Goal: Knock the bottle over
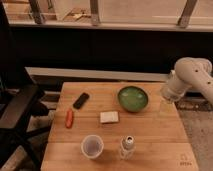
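Note:
The bottle point(127, 147) is small and clear with a whitish cap. It stands upright near the front edge of the wooden table point(155, 132), just right of a translucent plastic cup point(92, 146). My white arm comes in from the right. Its gripper point(167, 95) hangs over the table's right edge, beside the green bowl, well behind and to the right of the bottle. It holds nothing that I can see.
A green bowl point(132, 98) sits at the back right of the table. A white packet point(109, 117) lies in the middle, with a red object point(69, 118) and a black object point(81, 100) at the left. A dark chair point(17, 110) stands left of the table.

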